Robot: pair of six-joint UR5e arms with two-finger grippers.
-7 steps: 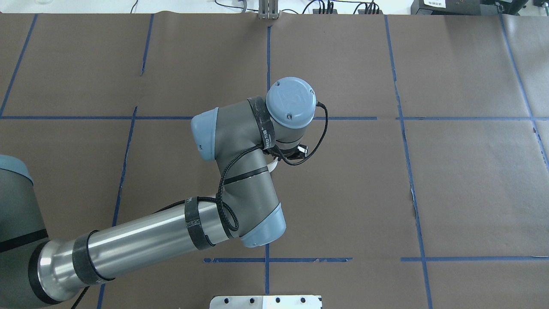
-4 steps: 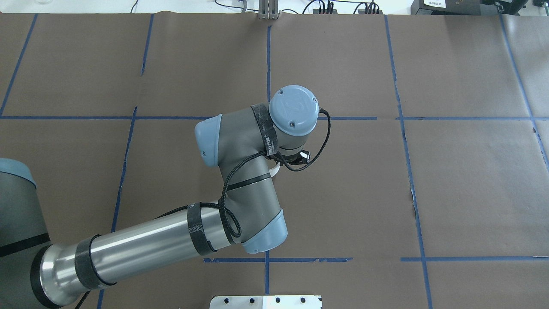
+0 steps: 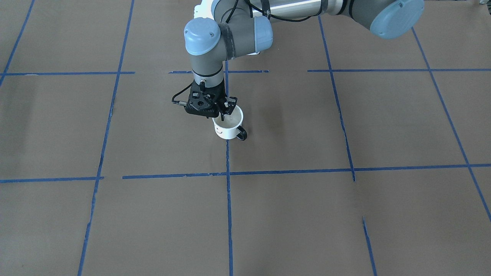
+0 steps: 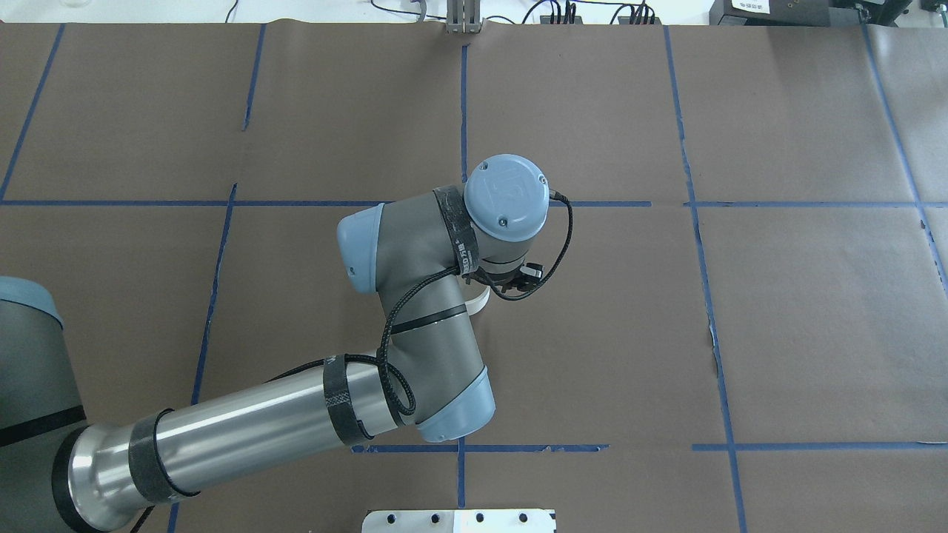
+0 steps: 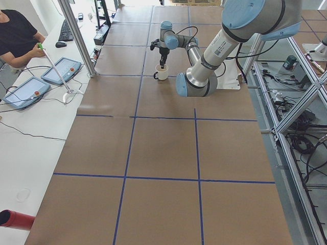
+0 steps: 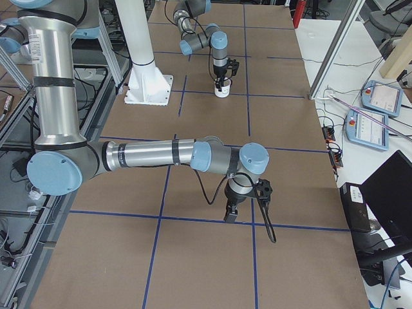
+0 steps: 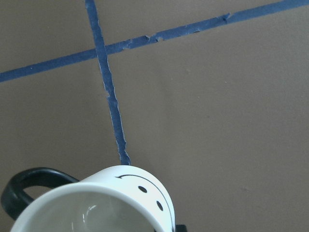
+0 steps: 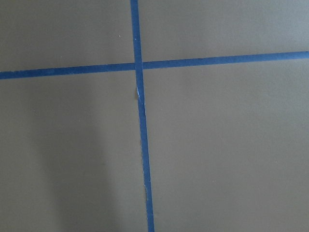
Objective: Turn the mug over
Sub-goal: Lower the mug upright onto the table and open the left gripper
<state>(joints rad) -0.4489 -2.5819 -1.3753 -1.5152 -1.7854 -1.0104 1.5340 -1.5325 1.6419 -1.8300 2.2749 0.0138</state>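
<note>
The mug (image 3: 227, 129) stood mouth-up near the middle of the bench (image 3: 345, 214), well clear of every edge, and looked to be resting on it. The left pincer (image 3: 228, 109) straddled the rim on the robot's side, but how firmly it held that wall, if at all, was unclear. Whether the right pincer (image 6: 230, 215), near the bench's right end, was clenched or released, I could not tell. A hold on one thin wall could slip, and lifting away before fully releasing would likely tip the mug over.

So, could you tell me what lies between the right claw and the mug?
Only bare brown table cover crossed by blue tape lines separates the right claw from the mug, seen in the exterior right view.
</note>
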